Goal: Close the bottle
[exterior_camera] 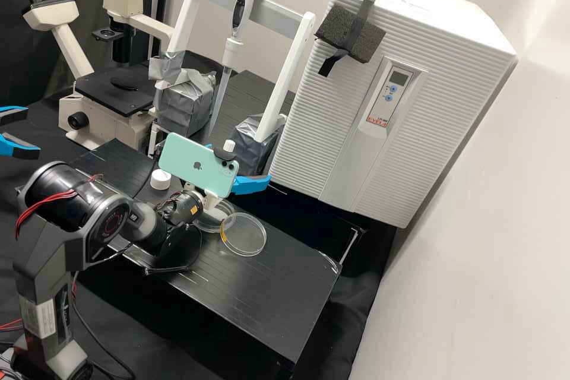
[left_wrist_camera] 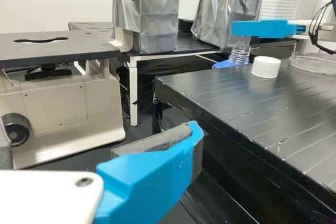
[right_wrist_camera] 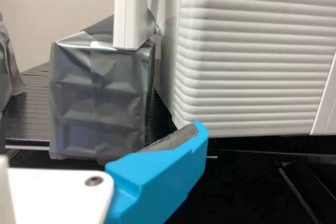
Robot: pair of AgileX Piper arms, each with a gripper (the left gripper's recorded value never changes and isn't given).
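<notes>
Bottle (left_wrist_camera: 240,56) upright and uncapped at the rear edge of the tabletop (left_wrist_camera: 252,114), its white cap (left_wrist_camera: 266,67) just beside it.
The right hand (left_wrist_camera: 224,45) has its fingers apart with the bottle off to one side. The left hand (exterior_camera: 29,130), also apart, is farther off and faces the cap.

Bottle (left_wrist_camera: 239,56): clear plastic, ribbed neck, upright by the edge of the black platform (left_wrist_camera: 262,114), mouth hidden. Cap (left_wrist_camera: 266,66): white, round, lying loose on the platform just beside it.

Bottle (left_wrist_camera: 240,55) clear plastic, cap (left_wrist_camera: 266,66) matt white plastic, bench (left_wrist_camera: 252,114) matt black w/ fine grooves, dish (exterior_camera: 244,242) clear glossy.
</notes>
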